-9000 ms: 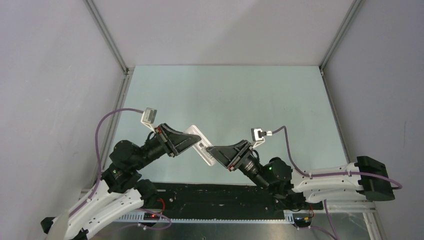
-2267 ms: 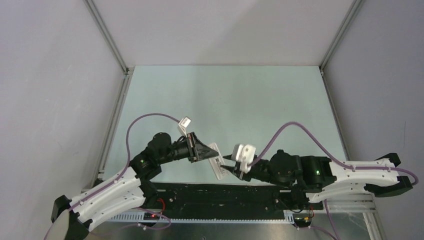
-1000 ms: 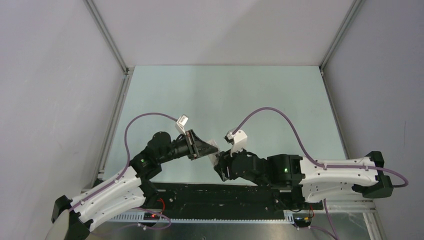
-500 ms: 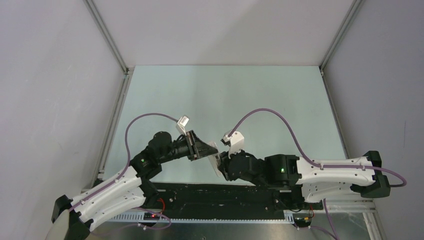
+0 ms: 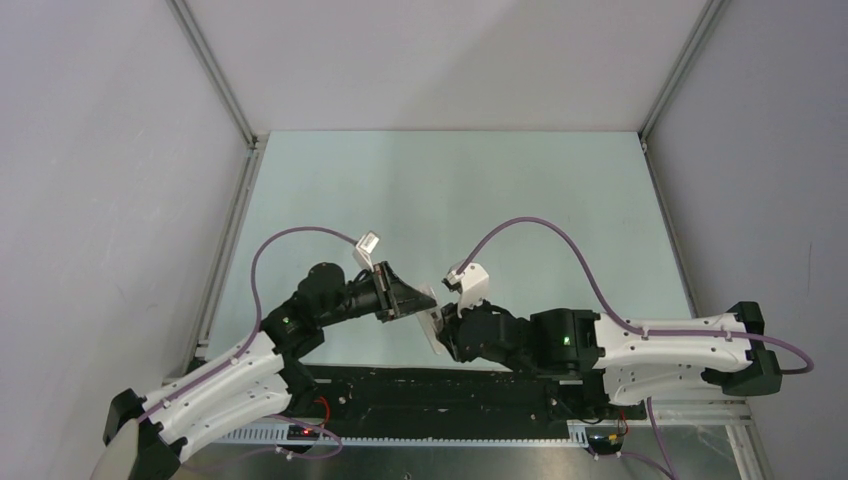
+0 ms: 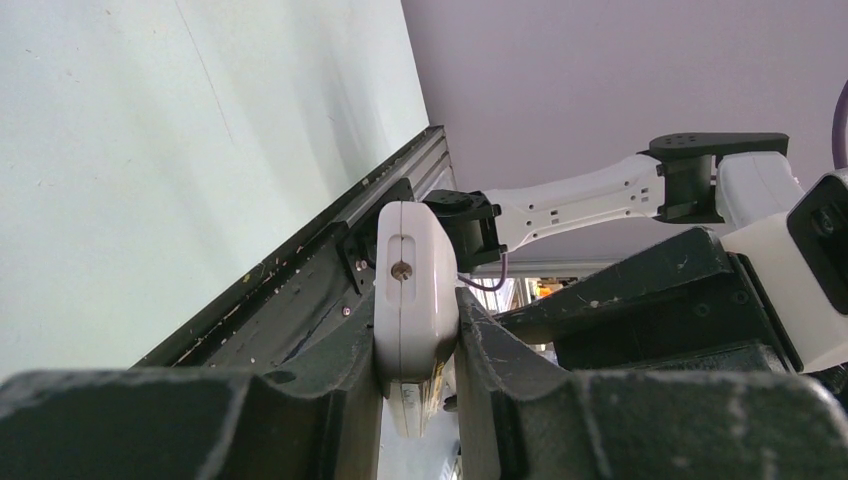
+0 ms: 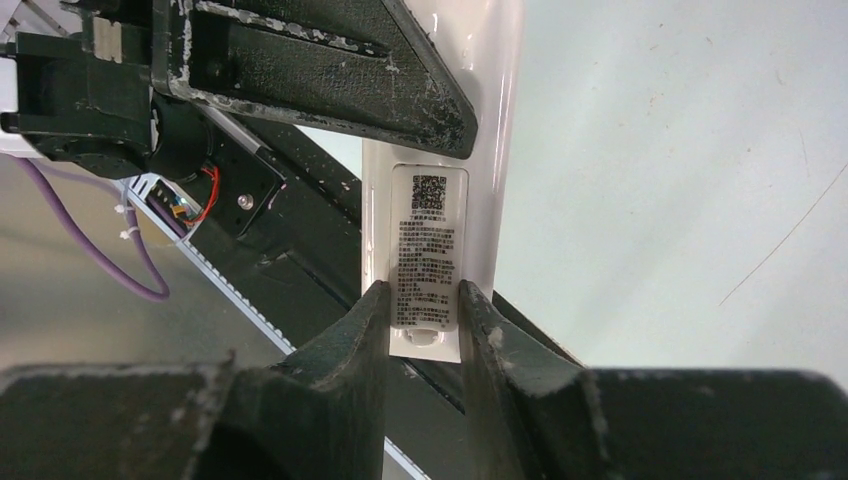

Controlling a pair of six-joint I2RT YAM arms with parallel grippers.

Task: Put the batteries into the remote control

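**Top view:** The left gripper keeps its clamp on the white remote control, held above the pale table close to its near edge. The right gripper has rolled over within the last two seconds and now closes on the slab's near end. Nothing has shifted in the last half second. No batteries are in sight, so opening the back likely comes first.

**Left wrist:** Rough, scuffed black fingers pinch the smooth, round-cornered slab across its thickness.

**Right wrist:** Narrowly set fingers squeeze the near end of the label, a white panel of dense dark print, probably the battery cover.
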